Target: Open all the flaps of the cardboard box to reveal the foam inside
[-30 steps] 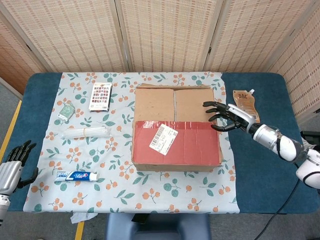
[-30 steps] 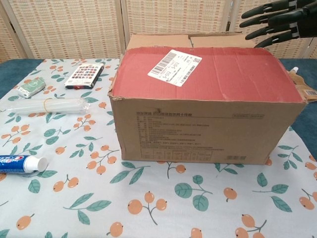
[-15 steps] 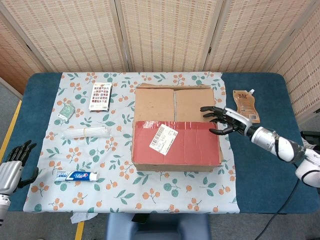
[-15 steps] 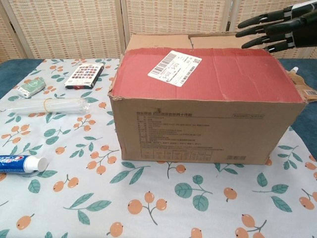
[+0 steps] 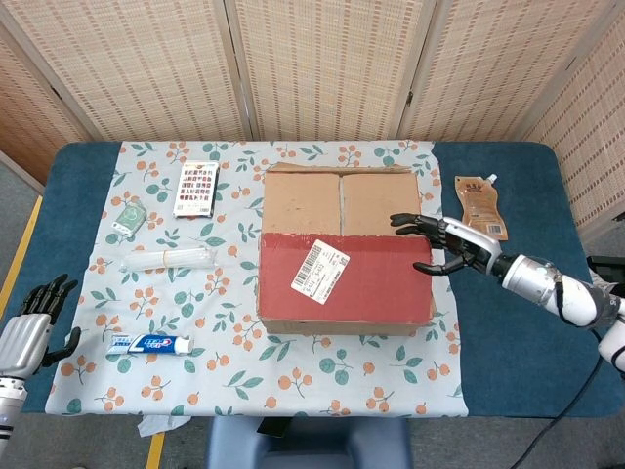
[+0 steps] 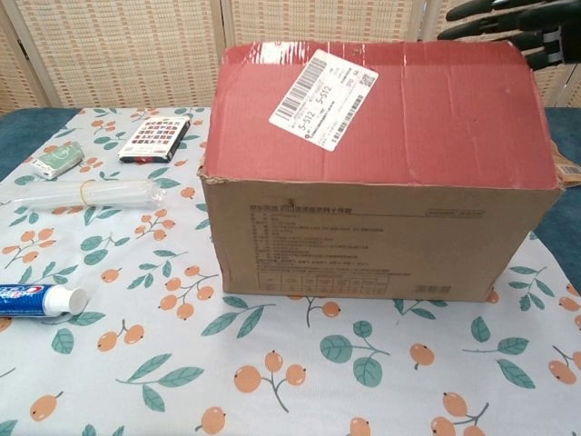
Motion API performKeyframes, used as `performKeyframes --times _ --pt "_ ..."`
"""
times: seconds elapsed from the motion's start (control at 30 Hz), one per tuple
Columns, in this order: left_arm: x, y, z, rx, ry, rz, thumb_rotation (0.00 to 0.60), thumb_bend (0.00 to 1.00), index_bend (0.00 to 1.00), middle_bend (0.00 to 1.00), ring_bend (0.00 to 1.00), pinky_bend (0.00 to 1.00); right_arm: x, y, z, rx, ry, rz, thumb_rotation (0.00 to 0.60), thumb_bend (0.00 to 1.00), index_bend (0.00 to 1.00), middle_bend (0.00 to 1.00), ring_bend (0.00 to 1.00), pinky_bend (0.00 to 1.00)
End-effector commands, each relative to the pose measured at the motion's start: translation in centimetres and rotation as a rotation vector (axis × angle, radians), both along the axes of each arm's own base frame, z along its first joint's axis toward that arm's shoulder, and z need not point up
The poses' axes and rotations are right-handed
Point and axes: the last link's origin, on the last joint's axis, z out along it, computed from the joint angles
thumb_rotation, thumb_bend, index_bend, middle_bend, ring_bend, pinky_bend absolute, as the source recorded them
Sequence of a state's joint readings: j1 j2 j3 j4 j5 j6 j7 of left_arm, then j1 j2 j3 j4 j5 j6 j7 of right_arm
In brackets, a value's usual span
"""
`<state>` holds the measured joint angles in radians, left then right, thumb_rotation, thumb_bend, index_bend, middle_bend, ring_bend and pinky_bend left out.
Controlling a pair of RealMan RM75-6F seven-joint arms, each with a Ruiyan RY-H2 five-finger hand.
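Right hand (image 5: pixel 451 249) reaches in from the right, arm stretched high above the blue table (image 5: pixel 508 342), fingers (image 5: pixel 408 223) spread apart and pointing left. Fingertips sit at the right end of the red flap (image 5: pixel 347 278). Looks like they're touching or hooked under its edge, but I can't tell for sure, and nothing is clearly gripped. In the chest view only the fingers show at the top right corner, the rest cut off by the frame.

The box (image 5: pixel 344 246) sits mid-table on the leafy cloth (image 5: pixel 234 362), toward the cloth's right edge. Its red flap is tilted up toward the chest camera, so that view shows its whole face with the label (image 6: pixel 324 85) and hides whatever's behind it. From the head view the two brown flaps (image 5: pixel 337 202) at the far side lie flat and closed. No foam visible.

Left hand (image 5: pixel 27 332) hangs off the table's near left corner, fingers loosely parted, holding nothing; its arm is cut off by the frame.
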<state>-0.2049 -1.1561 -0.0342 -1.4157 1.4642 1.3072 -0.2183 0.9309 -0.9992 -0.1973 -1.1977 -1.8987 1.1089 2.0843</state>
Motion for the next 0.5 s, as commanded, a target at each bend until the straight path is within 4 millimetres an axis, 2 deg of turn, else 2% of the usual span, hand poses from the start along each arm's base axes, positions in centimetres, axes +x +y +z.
performKeyframes --times 0.03,0.5 --pt "0.2 0.1 -0.3 -0.003 0.010 -0.003 0.600 0.56 0.00 0.00 0.00 0.00 0.5 1.5 1.4 -0.009 0.002 0.037 0.600 0.38 0.17 0.07 0.11 0.30" --pt "0.8 -0.2 -1.2 -0.005 0.061 -0.014 0.600 0.56 0.00 0.00 0.00 0.00 1.7 8.4 4.9 -0.065 0.094 0.125 0.600 0.38 0.17 0.06 0.09 0.30"
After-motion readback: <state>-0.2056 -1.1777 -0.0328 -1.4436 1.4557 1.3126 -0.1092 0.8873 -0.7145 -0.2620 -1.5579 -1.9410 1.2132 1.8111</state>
